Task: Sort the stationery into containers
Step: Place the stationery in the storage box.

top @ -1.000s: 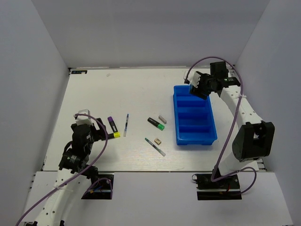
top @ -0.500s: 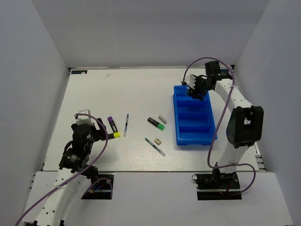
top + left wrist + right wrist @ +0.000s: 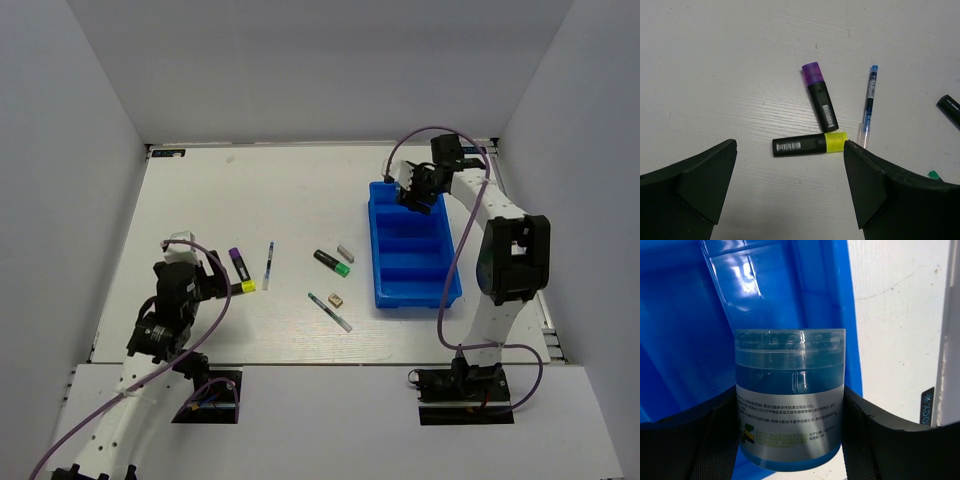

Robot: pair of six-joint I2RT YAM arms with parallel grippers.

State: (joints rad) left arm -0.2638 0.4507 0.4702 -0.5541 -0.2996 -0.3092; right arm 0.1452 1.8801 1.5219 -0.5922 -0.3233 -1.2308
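My right gripper [image 3: 413,190] is shut on a small clear jar with blue contents and a white label [image 3: 790,395], the blue-white little box, held over the far end of the blue tray [image 3: 374,255]; its wall shows in the right wrist view [image 3: 680,340]. My left gripper [image 3: 210,283] is open and empty, well above the table, with a yellow-capped black marker [image 3: 809,144] lying crosswise at its fingertips. A purple-capped marker [image 3: 820,97] and a thin pen [image 3: 868,105] lie just beyond. A green-capped marker [image 3: 332,262], a grey eraser [image 3: 346,250], a tan eraser [image 3: 337,299] and a second pen [image 3: 329,311] lie left of the tray.
The tray's compartments look empty from above. White walls enclose the table on the left, back and right. A white strip [image 3: 947,340] runs beside the tray's far right corner. The right arm's cable [image 3: 455,260] hangs over the tray's right side.
My right gripper has moved mainly down with the jar, and slightly sideways, over the tray's far end. The left arm has barely moved.
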